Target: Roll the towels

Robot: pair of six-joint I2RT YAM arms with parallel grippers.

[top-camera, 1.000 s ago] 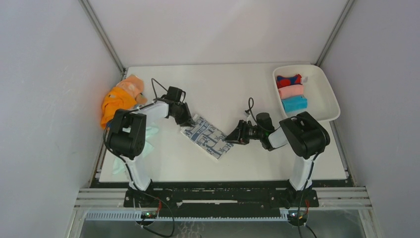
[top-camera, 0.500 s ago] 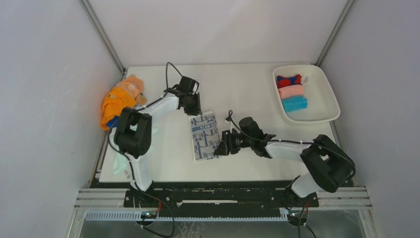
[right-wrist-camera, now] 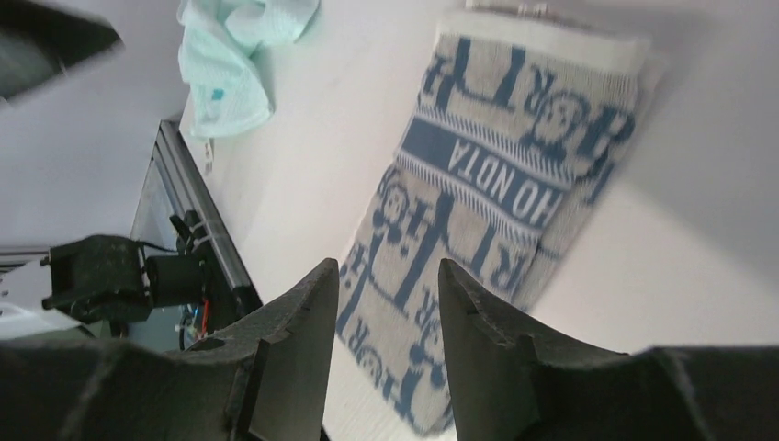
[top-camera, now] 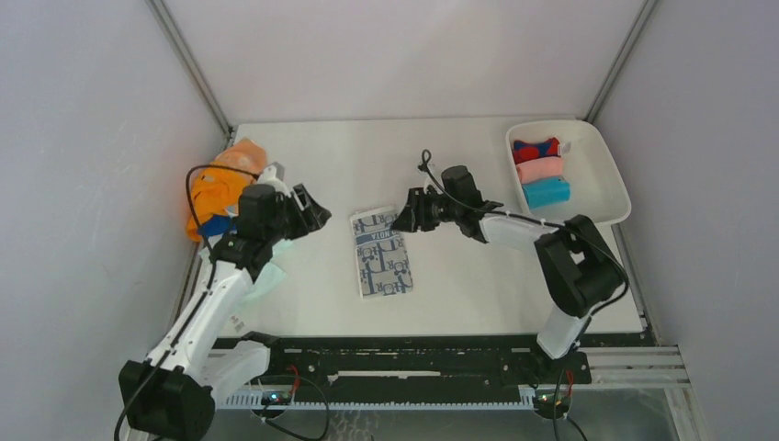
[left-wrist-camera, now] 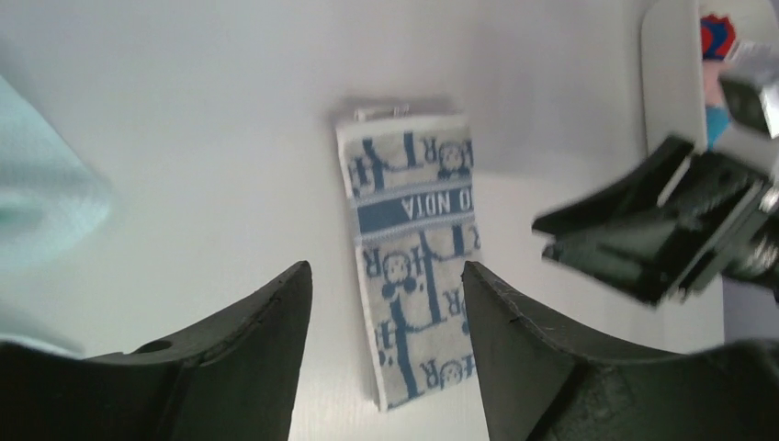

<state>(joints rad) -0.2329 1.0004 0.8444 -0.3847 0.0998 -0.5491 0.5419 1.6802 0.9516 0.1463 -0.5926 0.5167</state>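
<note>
A white towel with blue print (top-camera: 381, 254) lies folded flat on the table (top-camera: 478, 285), its long side running near to far. It also shows in the left wrist view (left-wrist-camera: 413, 248) and the right wrist view (right-wrist-camera: 487, 211). My left gripper (top-camera: 313, 217) hovers to its left, open and empty (left-wrist-camera: 386, 276). My right gripper (top-camera: 404, 217) hangs by the towel's far right corner, jaws apart with nothing between them (right-wrist-camera: 388, 271). Rolled red-and-blue (top-camera: 536, 148), pink (top-camera: 539, 169) and bright blue (top-camera: 546, 192) towels sit in the tray.
The white tray (top-camera: 602, 184) stands at the back right. An orange towel heap (top-camera: 219, 188) lies against the left wall, and a pale mint towel (top-camera: 274, 266) is crumpled under my left arm, near the table's left edge (right-wrist-camera: 234, 64).
My left gripper let go of the towel's far end, opened and drew back to the left. My right gripper moved from the towel's near right side up to its far right corner.
</note>
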